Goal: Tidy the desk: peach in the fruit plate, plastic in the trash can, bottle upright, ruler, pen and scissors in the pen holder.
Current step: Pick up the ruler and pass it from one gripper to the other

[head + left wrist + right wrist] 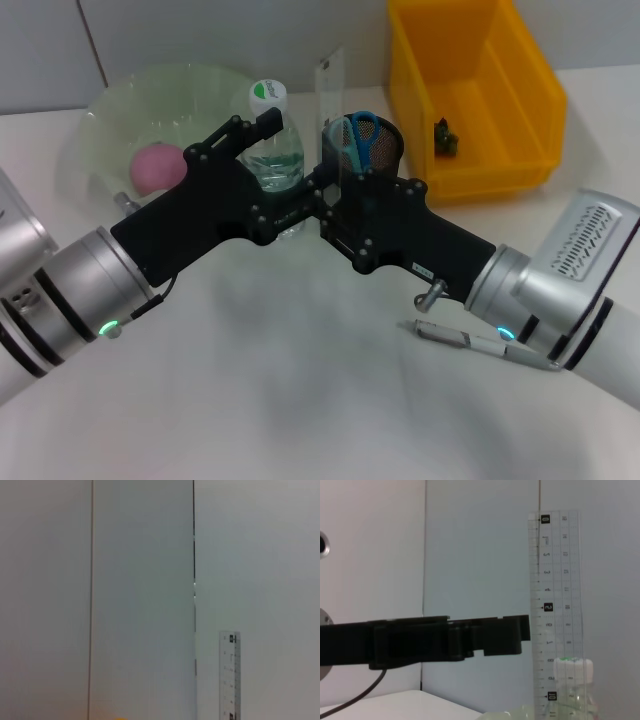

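Head view: both black tools are shown meeting between the clear plastic water bottle (pixel 274 150), standing upright, and the black mesh pen holder (pixel 385 150) — the left tool (pixel 262 125) beside the bottle, the right tool (pixel 335 190) at the holder; whether the left is apart or together cannot be told. The transparent ruler (pixel 331 90) is seen held in the right tool, the blue-handled scissors (pixel 360 135) in the holder, the pink peach (pixel 157 166) in the pale green plate (pixel 110 110). The silver pen (pixel 470 342) lies on the white worktop (pixel 300 400) — likely next, best grasped mid-barrel and lowered in vertically.
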Robot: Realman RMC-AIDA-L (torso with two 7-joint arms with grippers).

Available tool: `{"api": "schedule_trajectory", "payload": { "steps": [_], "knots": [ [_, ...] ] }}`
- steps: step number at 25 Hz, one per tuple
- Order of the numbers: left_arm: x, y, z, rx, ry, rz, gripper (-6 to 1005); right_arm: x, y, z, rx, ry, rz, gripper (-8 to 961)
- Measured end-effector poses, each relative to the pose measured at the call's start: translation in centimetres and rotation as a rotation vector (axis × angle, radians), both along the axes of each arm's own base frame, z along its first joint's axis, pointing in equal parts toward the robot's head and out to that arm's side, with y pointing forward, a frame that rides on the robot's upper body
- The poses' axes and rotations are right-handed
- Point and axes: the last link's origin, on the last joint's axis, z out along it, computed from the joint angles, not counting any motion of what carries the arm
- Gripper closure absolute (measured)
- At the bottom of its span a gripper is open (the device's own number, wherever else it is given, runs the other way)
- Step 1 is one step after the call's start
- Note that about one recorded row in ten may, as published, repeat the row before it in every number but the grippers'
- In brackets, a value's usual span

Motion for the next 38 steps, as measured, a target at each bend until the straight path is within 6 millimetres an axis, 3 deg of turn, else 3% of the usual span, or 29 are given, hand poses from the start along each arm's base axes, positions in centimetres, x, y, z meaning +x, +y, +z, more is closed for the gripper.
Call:
{"api": "schedule_trajectory", "payload": {
  "steps": [8, 20, 31, 38],
  "knots": [
    [0.7, 0.3, -0.6, 0.022, -0.009, 0.018, 219, -1.0, -0.2, -1.1, -0.013, -0.005, -0.001, 560],
    [0.6, 0.0, -0.7, 0.036, -0.015, 0.023, 251, -0.7, -0.9, -1.4, -0.023, 0.008, -0.019, 561],
    [0.4, -0.2, -0.8, 0.039, -0.008, 0.022, 510, -0.7, -1.1, -1.5, -0.029, 0.007, -0.018, 560],
    [0.4, -0.2, -0.9, 0.037, -0.007, 0.02, 750, -0.8, -1.1, -1.6, -0.024, 0.0, -0.008, 561]
  ]
}}
